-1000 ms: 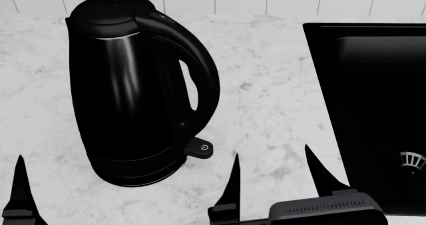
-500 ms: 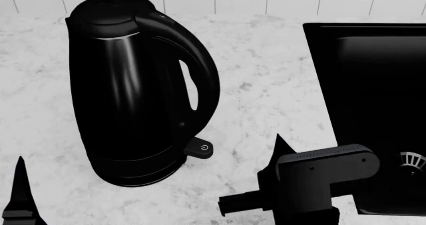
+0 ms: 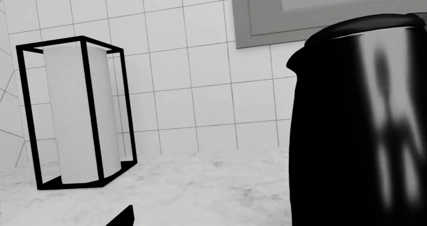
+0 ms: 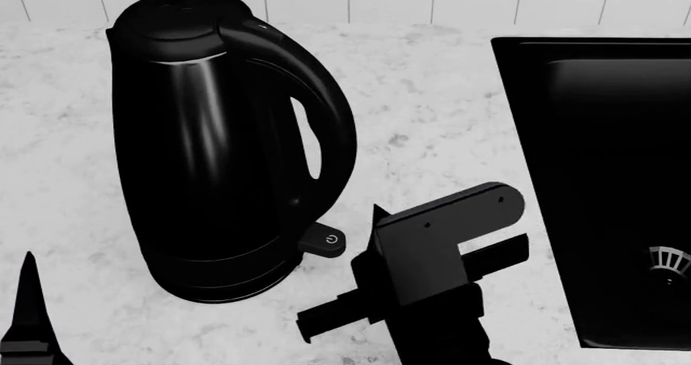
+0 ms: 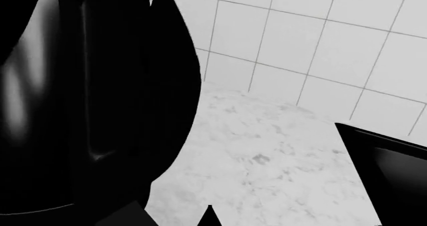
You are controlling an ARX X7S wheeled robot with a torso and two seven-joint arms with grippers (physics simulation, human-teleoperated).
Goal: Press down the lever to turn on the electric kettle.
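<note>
The tall glossy black electric kettle stands on the marble counter at the left, and also fills part of the left wrist view and the right wrist view. Its small black lever with a white power symbol juts from the base on the handle side. My right gripper is shut and empty. Its joined tips hang just right of the lever and slightly above it, not touching. My left gripper is open and empty, low at the kettle's left. Only one of its fingers shows.
A black rectangular sink is set into the counter at the right, with its edge close to my right arm; it also shows in the right wrist view. A paper towel roll in a black wire holder stands against the tiled wall left of the kettle.
My right gripper has risen from the front edge and swung left toward the lever, turning as it went. Its jaws went from open to shut. The left gripper and the kettle have not moved.
</note>
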